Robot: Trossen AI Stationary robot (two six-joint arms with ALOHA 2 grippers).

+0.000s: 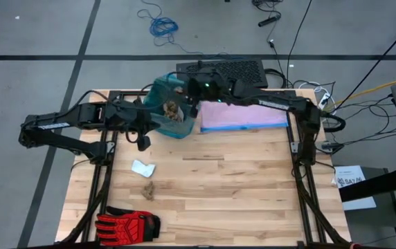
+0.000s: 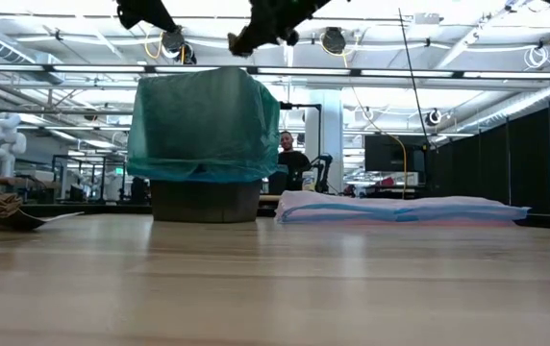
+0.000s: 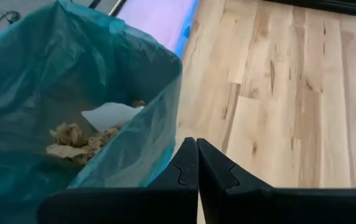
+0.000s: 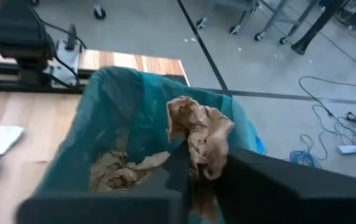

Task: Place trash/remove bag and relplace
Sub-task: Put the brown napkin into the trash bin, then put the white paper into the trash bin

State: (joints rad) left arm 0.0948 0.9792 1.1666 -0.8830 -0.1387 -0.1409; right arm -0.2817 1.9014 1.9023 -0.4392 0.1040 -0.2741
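Brown paper wad [image 4: 201, 140] sits between right claw [image 4: 206, 177] fingers above bag [image 4: 128, 99].

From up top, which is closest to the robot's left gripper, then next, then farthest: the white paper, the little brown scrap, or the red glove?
From the left gripper:
1. White paper, just in front of it.
2. Brown scrap, a bit farther along the table.
3. Red glove, at the table's near edge.

Teal bag [image 1: 162, 104] at table's far edge, brownish trash [image 1: 175, 111] inside. Both arms reach over it; right gripper [image 1: 196, 88] perhaps above rim. White wad [image 1: 143, 168] and brown scrap [image 1: 149, 188] on bare wood [image 1: 239, 187]. Red-black glove [image 1: 125, 223] near corner. Lilac bag [image 1: 243, 115] beside bin.
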